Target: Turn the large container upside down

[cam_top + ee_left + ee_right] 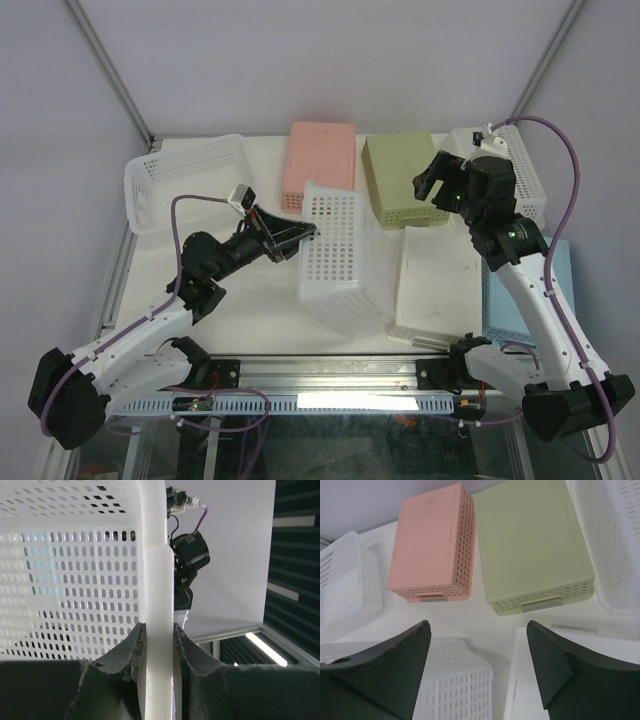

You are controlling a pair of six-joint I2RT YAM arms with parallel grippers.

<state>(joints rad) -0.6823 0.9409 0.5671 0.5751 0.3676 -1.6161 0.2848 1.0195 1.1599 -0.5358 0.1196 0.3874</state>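
The large container (pixel 340 255) is a white perforated basket, tipped up on its side at the table's middle. It fills the left half of the left wrist view (pixel 75 580), and its corner shows low in the right wrist view (pixel 455 685). My left gripper (pixel 305 232) is shut on the basket's upper left rim, with the white rim pinched between both pads (pixel 157 630). My right gripper (pixel 432 185) is open and empty. It hovers high over the back right, above the gap between the containers (pixel 479 625).
A pink container (pixel 320 160) and a green one (pixel 400 178) lie upside down at the back. White baskets stand at the back left (pixel 185 180) and back right (pixel 525 170). A flat white container (pixel 435 280) and a blue one (pixel 530 300) lie to the right.
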